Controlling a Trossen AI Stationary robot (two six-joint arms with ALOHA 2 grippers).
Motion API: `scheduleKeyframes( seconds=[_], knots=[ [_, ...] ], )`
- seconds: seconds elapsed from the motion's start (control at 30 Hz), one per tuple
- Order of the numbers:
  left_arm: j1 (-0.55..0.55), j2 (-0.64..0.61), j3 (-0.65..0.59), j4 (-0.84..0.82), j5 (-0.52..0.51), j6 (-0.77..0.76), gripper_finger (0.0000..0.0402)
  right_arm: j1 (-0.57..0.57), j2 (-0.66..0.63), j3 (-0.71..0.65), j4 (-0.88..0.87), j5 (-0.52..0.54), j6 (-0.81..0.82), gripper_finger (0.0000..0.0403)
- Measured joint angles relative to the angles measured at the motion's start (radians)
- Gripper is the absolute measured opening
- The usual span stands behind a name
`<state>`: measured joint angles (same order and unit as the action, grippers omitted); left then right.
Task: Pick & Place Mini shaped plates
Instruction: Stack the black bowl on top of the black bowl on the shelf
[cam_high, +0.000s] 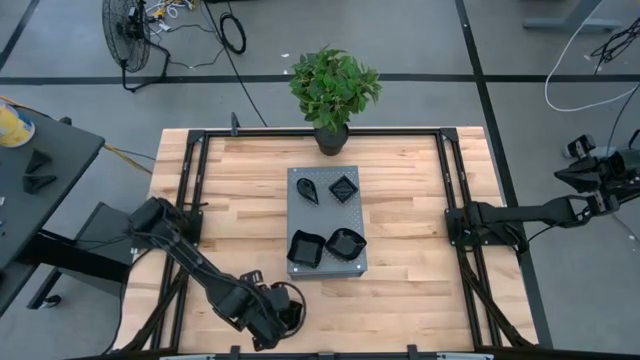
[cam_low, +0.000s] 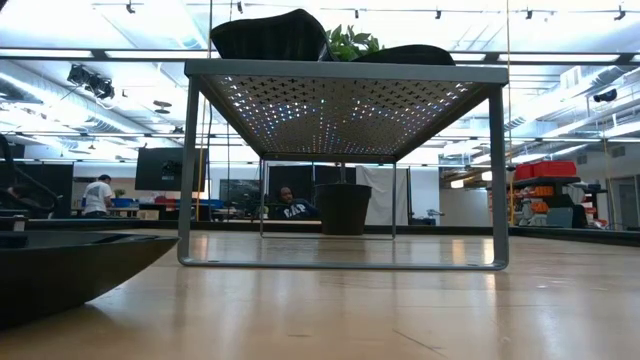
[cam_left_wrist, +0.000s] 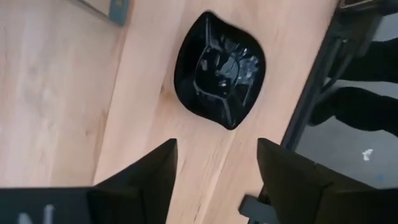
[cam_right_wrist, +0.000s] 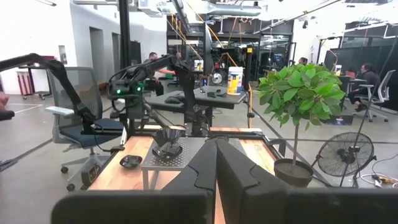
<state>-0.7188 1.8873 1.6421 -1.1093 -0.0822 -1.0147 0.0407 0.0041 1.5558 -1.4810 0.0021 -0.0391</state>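
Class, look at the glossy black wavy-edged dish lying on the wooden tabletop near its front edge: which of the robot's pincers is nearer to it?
Left. The left pincer hovers open directly above the glossy black wavy-edged dish at the table's front-left. The right pincer is shut, off past the table's right side.

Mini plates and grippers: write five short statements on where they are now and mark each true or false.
1. Four black plates sit on the grey slab. True.
2. The left gripper is shut on a plate. False: its fingers are open above a wavy-edged plate lying on the wooden table.
3. The right gripper is shut and holds nothing. True.
4. The potted plant stands on the slab. False: it stands on the table, beyond the slab's far edge.
5. The right arm reaches over the slab. False: it stays at the table's right side.
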Motion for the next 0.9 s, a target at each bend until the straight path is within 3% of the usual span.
scheduleKeyframes(
  seconds=[0.47,0.9],
  knots=[
    [0.028,0.121,0.000,-0.005,0.001,-0.229,0.0234,0.000,0.000,0.000,0.000,0.000,0.000,0.0016],
    [0.085,0.194,0.000,-0.036,0.023,-0.278,0.0234,0.000,0.000,0.000,0.000,0.000,0.000,0.0016]
  ],
)
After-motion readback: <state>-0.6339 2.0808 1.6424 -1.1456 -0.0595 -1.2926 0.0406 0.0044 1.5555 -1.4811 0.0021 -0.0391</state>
